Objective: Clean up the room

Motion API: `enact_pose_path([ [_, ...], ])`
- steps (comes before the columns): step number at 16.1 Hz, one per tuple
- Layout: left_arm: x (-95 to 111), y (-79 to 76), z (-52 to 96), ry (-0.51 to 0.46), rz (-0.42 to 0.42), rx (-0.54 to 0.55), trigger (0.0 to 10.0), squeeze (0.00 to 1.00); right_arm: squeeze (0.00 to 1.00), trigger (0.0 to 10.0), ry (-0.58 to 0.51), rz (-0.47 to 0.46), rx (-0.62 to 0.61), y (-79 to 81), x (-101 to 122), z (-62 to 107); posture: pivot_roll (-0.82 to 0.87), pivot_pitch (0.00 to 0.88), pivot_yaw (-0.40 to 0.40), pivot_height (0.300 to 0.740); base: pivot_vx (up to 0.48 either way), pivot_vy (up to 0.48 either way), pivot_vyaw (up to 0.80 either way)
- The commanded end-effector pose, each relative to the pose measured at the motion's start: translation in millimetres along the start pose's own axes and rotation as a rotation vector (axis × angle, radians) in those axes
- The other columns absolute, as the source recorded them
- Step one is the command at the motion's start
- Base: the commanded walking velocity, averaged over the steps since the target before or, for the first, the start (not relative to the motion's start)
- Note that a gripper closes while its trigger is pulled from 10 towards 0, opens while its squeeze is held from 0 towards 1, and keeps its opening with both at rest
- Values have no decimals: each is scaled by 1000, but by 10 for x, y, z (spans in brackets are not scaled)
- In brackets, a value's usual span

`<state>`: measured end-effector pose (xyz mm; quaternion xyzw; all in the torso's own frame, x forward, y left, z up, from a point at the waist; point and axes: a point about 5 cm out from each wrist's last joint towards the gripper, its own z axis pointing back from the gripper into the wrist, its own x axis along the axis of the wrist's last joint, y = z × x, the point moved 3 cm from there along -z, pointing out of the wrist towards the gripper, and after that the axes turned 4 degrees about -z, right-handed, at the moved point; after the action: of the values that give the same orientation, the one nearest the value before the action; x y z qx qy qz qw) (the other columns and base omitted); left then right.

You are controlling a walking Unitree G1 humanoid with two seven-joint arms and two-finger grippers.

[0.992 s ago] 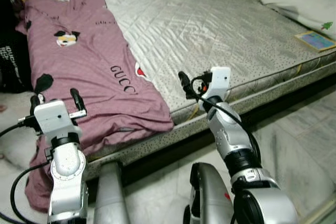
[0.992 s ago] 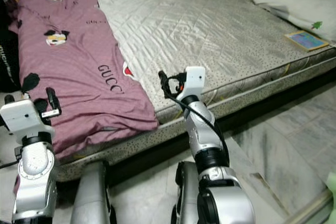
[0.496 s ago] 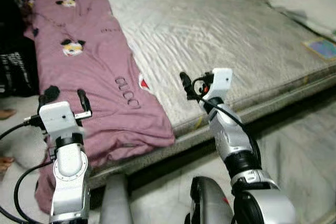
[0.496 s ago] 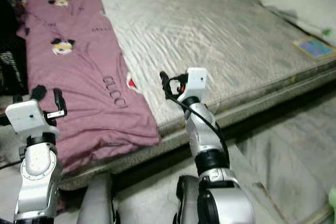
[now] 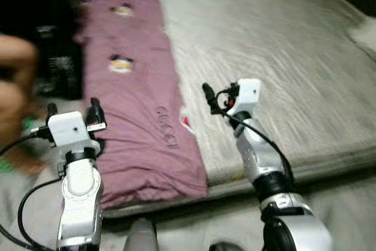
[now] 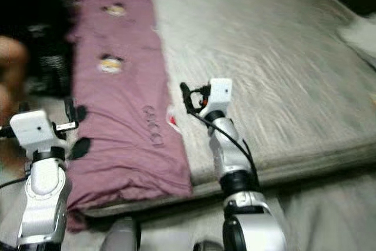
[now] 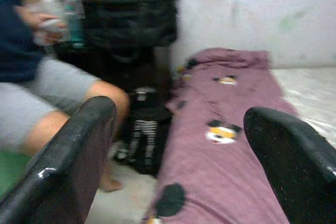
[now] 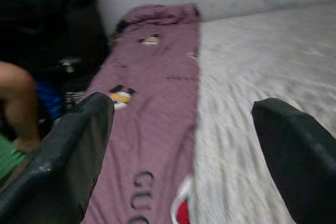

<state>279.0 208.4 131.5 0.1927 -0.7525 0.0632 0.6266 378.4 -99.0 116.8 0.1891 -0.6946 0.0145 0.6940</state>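
Blanket (image 5: 141, 110): mauve, cartoon prints; lies along the mattress's (image 5: 282, 69) left side, long axis running 12 to 6 o'clock, near end draped over the bed edge.
Left gripper (image 5: 73, 111): fingers wide, empty, at the blanket's 9 o'clock edge.
Right gripper (image 5: 208, 94): fingers wide, empty, above the mattress beside the blanket.
Person (image 7: 37, 82): seated at 10 o'clock.

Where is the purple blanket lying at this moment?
In the eye views the purple blanket lies lengthwise along the left side of the bare mattress, and its near end hangs over the mattress edge, between the left gripper and right gripper.
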Motion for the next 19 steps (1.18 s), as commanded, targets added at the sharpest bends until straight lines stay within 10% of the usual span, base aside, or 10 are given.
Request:
enact_pose_path([
  [1, -68, 13, 20, 31, -9, 1, 10000, 0, 0, 10000, -12, 7, 10, 45, 20, -5, 18, 0, 1, 740, 0, 0, 0],
  [19, -66, -29, 186, 50, -61, -21, 10000, 0, 0, 10000, 25, 30, 44, 162, -88, 116, 28, 0, -22, 740, 0, 17, 0],
])
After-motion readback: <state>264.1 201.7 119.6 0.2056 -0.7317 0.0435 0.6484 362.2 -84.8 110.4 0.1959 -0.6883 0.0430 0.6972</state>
